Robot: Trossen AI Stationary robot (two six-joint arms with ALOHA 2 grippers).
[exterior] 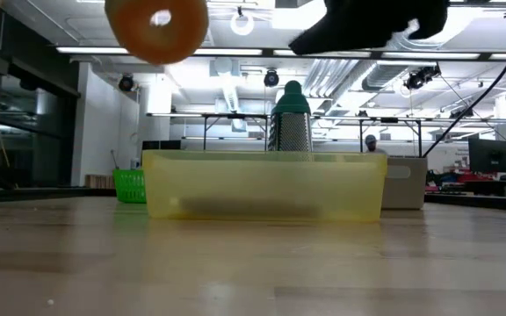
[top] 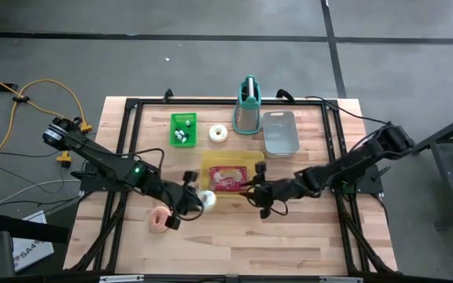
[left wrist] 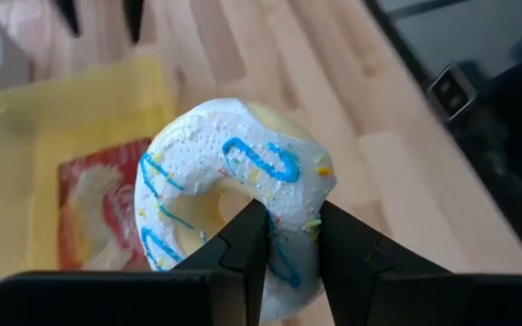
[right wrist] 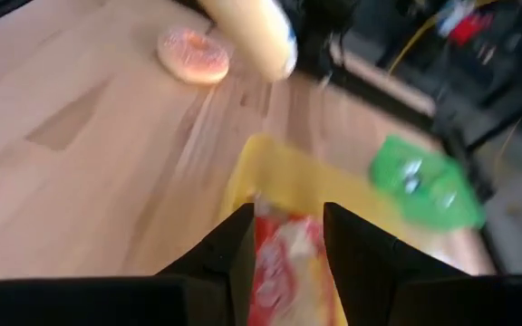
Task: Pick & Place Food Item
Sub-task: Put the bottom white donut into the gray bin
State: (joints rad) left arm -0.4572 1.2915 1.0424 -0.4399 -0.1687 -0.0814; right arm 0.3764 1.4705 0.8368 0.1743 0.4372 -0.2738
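A white-iced donut with blue squiggles (left wrist: 234, 181) hangs above the table near the yellow bin's near left corner, with my left gripper (left wrist: 290, 258) shut on it. In the low view it shows as a brown ring (exterior: 156, 26) high above the table. A pink donut (top: 160, 219) lies flat on the wood near the front. A red packet (top: 228, 179) lies in the yellow bin (top: 211, 161). My right gripper (top: 255, 191) is at the bin's near right corner, part open above the packet. My left gripper pinches one section of the donut's ring (left wrist: 288, 217) between its two fingers, one finger (left wrist: 247, 240) at the hole and the other on the outer rim. The donut is lifted clear of the table, its iced face tilted up. My right gripper has nothing between its two fingers, coming slanting down from the table's right side. The whole packet lies in the yellow bin.
Along the far side stand a green basket (top: 183, 130) with small white items, a white ring (top: 219, 134), a metal grater with a teal handle (top: 248, 106) and a grey bin (top: 280, 132). Bare wood lies along the near edge.
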